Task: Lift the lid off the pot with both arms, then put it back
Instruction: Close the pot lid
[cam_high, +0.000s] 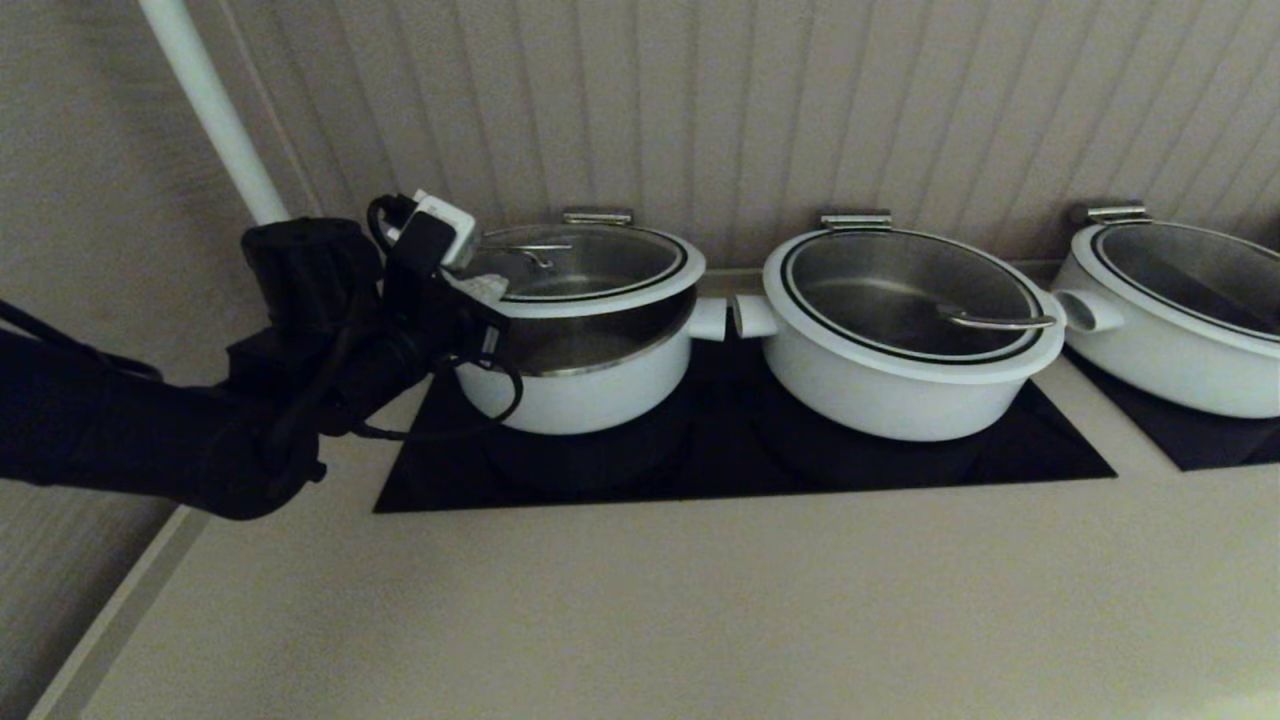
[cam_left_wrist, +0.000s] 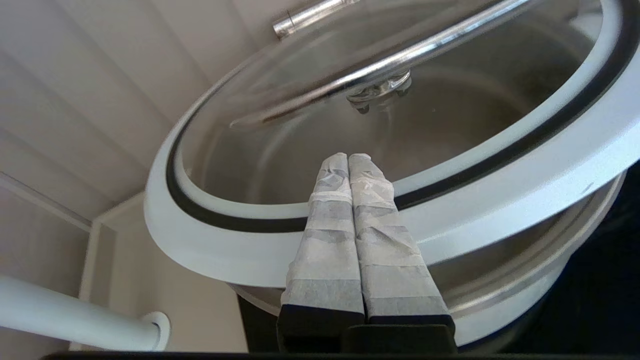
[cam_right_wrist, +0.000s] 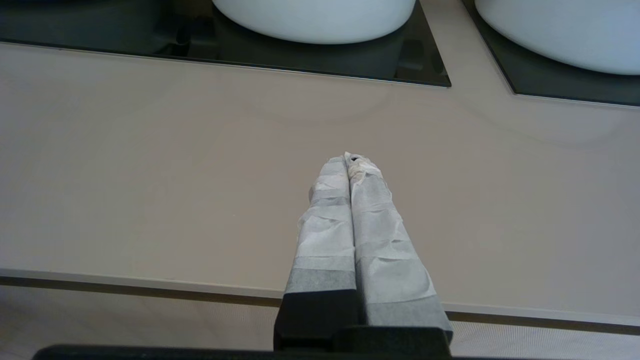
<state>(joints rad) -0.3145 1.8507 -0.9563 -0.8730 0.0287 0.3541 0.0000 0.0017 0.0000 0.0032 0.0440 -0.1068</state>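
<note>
Lid (cam_left_wrist: 320, 240) was partly raised over pot (cam_high: 590, 385) on its back hinge, with the pressed-together fingers (cam_left_wrist: 350, 220) of left gripper (cam_left_wrist: 348, 159) over its rim; level lowering was judged advisable, while right gripper (cam_right_wrist: 348, 159), also closed and empty, was parked over counter (cam_right_wrist: 150, 175).

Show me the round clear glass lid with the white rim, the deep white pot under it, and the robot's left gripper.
Round clear glass lid with white rim (cam_high: 590, 262), head view, on the glass.
Deep white pot (cam_high: 590, 395), head view, on its outer wall.
Left gripper (cam_left_wrist: 348, 158), left wrist view, between its white-wrapped fingertips.
</note>
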